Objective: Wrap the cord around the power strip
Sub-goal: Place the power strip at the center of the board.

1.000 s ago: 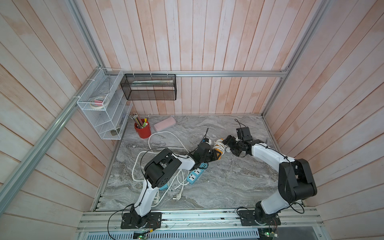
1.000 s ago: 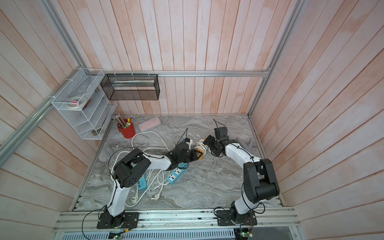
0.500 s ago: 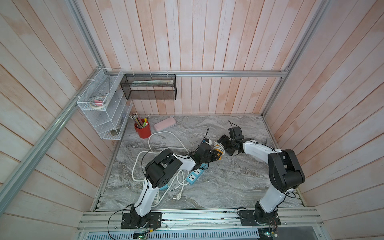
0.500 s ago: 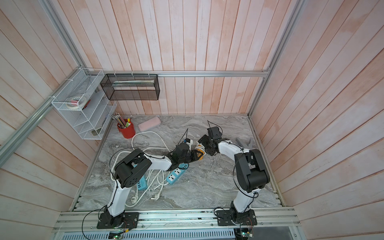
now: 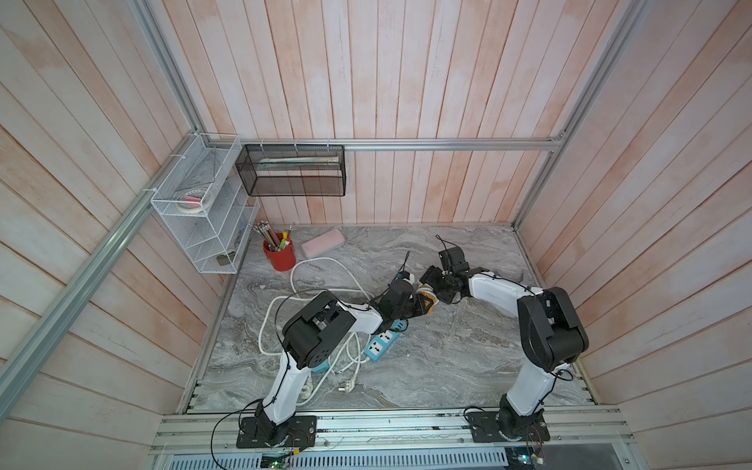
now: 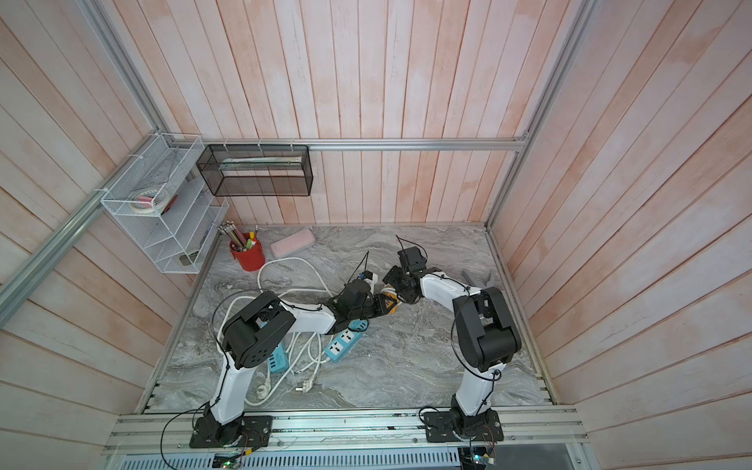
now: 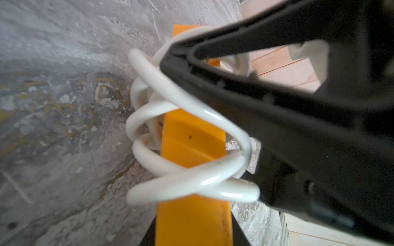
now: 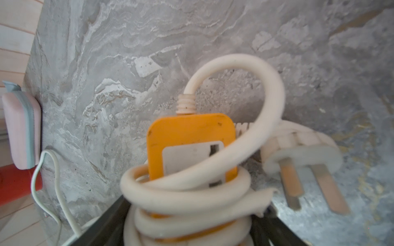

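The orange power strip (image 5: 426, 304) (image 6: 388, 303) hangs over the middle of the table, between both grippers. Its white cord (image 7: 191, 183) (image 8: 185, 191) is coiled round it in several turns. One loop runs from the strip's end (image 8: 234, 70). The plug (image 8: 302, 157) hangs loose beside the strip. My left gripper (image 5: 418, 306) (image 7: 193, 234) is shut on one end of the power strip (image 7: 191, 138). My right gripper (image 5: 436, 288) (image 8: 189, 230) straddles the other end (image 8: 187, 136), its fingers (image 7: 277, 119) pressed against the coils on both sides.
Two blue power strips (image 5: 382, 344) (image 6: 276, 360) lie under the left arm among loose white cords (image 5: 309, 268), with a plug (image 5: 348, 386) near the front. A red pencil cup (image 5: 279, 254) and pink case (image 5: 322, 242) stand at the back left, below a wire shelf (image 5: 203, 211) and mesh basket (image 5: 291, 175).
My right gripper has moved left, in over the wrapped strip, and its jaws have narrowed onto the coils. The left gripper has stayed in place on the strip.
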Action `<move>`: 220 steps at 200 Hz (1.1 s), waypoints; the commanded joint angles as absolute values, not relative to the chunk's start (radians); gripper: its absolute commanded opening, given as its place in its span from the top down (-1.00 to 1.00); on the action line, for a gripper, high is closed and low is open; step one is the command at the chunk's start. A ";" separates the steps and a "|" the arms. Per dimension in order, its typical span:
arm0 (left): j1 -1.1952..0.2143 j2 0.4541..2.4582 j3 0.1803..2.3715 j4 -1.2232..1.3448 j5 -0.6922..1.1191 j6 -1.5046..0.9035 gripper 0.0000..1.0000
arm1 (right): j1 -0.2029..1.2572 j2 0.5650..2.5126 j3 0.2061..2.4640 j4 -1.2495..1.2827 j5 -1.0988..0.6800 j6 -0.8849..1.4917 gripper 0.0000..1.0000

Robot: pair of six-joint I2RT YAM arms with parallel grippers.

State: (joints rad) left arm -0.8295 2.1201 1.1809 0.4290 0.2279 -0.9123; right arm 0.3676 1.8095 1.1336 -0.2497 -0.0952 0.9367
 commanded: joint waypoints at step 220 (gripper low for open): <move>-0.625 1.416 0.835 0.282 0.077 -0.404 0.01 | 0.094 1.745 0.982 -0.687 0.421 0.376 -0.77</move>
